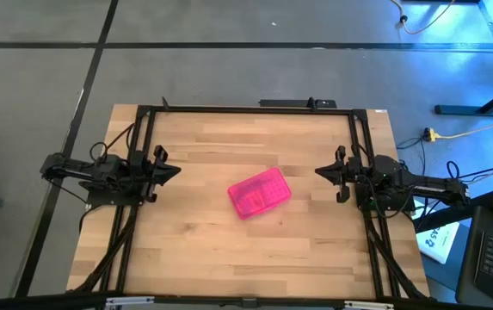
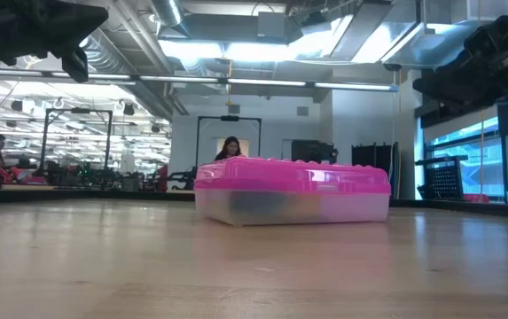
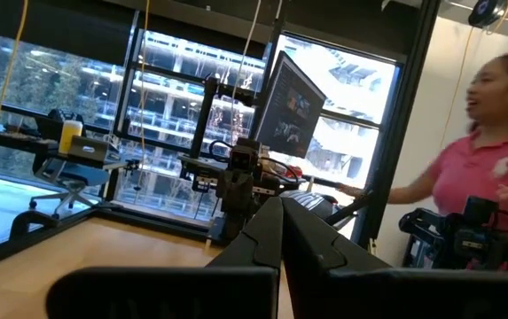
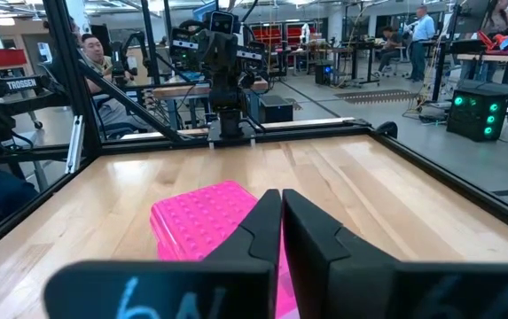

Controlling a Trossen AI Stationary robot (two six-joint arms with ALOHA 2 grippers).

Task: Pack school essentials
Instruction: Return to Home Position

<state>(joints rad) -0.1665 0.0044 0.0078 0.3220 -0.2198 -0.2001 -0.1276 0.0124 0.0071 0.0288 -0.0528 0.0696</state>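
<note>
A clear rectangular case with a shut pink bumpy lid (image 1: 260,192) lies flat on the wooden table's middle, turned a little askew; it also shows in the low view (image 2: 291,190) and the right wrist view (image 4: 202,221). The school essentials are out of view: none lies loose on the table, and only dim dark shapes show through the case's clear wall (image 2: 262,208). My left gripper (image 1: 177,170) hangs shut above the table's left side, well clear of the case. My right gripper (image 1: 317,171) hangs shut at the right side, pointing level toward the case.
Black frame rails (image 1: 246,109) run along the table's far, left and right sides. Bare wood lies all around the case. A person in a pink shirt (image 3: 488,168) stands beyond the table's right side; another person (image 4: 94,53) sits beyond its left side.
</note>
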